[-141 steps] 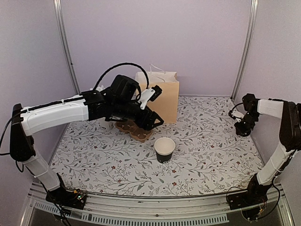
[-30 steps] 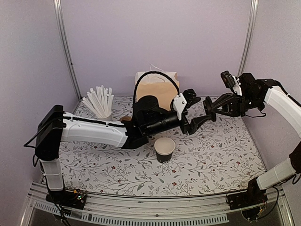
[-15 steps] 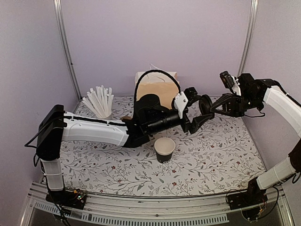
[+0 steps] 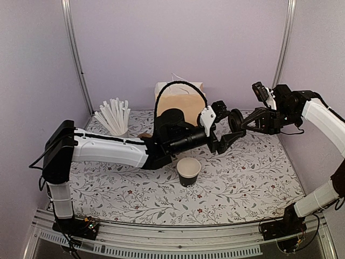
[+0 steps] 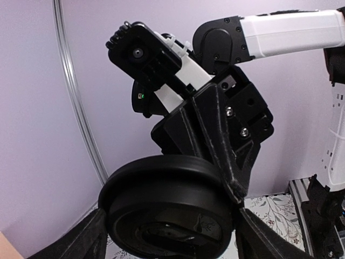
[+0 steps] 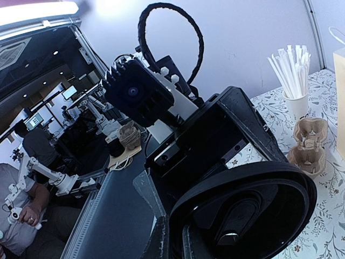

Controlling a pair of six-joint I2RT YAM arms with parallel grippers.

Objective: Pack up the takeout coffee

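Observation:
The takeout coffee's black paper cup point(image 4: 188, 171) stands uncovered on the floral table, white inside showing. Its black round lid point(image 4: 235, 120) hangs in the air above and to the right of the cup, between both grippers. My left gripper point(image 4: 230, 121) is open, with one finger on each side of the lid point(image 5: 167, 205) and a thin gap at the right finger. My right gripper point(image 4: 241, 125) comes in from the right and is shut on the lid's rim point(image 6: 253, 205), its fingers point(image 5: 221, 140) pinching the edge.
A tan paper bag point(image 4: 183, 108) stands at the back centre. A white cup of white sticks point(image 4: 114, 118) sits at the back left. The brown pulp carrier point(image 6: 307, 143) lies beside it, mostly hidden behind my left arm in the top view.
My right gripper has lifted the lid and carried it left to my left gripper. My left fingers have spread slightly wider around the lid. The cup has not moved.

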